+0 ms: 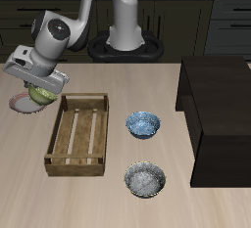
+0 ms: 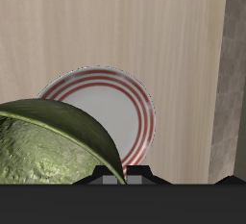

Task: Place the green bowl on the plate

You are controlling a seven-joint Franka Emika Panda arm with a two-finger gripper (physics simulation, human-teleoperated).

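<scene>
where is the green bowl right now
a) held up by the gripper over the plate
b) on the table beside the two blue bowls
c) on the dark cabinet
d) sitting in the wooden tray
a: the green bowl is at the gripper, with the plate showing just beneath it in the wrist view, away from the wooden tray.

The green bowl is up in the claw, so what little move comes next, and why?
Probably lower it straight down. The wrist view shows the green bowl held above the plate, overlapping its red-ringed rim. In the exterior view the claw hangs beside the wooden tray, over the plate's spot, so a gentle descent seems right.
</scene>
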